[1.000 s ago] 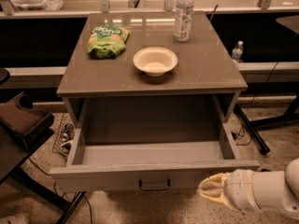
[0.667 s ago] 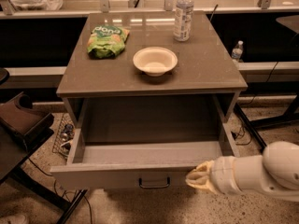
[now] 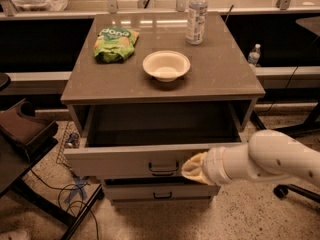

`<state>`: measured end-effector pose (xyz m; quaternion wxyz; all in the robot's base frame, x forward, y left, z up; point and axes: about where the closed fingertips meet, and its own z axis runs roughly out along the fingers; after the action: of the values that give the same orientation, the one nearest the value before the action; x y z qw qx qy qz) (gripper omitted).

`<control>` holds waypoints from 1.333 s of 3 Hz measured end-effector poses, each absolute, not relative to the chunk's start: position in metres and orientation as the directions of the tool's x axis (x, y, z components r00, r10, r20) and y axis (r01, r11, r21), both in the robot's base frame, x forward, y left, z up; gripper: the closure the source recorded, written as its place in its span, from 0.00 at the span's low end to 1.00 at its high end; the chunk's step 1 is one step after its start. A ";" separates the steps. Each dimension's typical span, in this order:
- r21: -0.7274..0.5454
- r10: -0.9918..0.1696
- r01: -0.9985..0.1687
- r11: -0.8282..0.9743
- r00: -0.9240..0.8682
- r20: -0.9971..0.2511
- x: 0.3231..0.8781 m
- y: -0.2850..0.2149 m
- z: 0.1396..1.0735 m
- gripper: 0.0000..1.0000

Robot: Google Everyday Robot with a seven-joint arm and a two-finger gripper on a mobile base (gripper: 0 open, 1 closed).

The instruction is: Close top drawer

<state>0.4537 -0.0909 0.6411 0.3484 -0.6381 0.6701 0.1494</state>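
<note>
The top drawer (image 3: 120, 160) is a wide grey drawer under the cabinet's top. It stands partly open, with its dark inside showing above the front panel. A small dark loop handle (image 3: 163, 169) sits at the centre of the front. My gripper (image 3: 192, 169) comes in from the right on a thick white arm. Its cream-coloured tip rests against the drawer front just right of the handle.
On the cabinet top (image 3: 220, 79) stand a cream bowl (image 3: 166, 65), a green snack bag (image 3: 116, 44) and a water bottle (image 3: 196, 15). A lower drawer (image 3: 160, 191) sits below. A dark chair (image 3: 25, 134) and floor cables (image 3: 75, 189) are at the left. Another chair base (image 3: 290, 189) is at the right.
The drawer has slid inward and is much less open than before. My gripper has moved left and forward along the drawer front, ending beside the handle.
</note>
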 end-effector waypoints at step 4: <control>-0.326 -0.781 -0.938 0.119 0.114 -0.614 0.544 -0.060 0.651 1.00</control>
<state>0.5438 -0.0605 0.6509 0.3585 -0.6547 0.6564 0.1094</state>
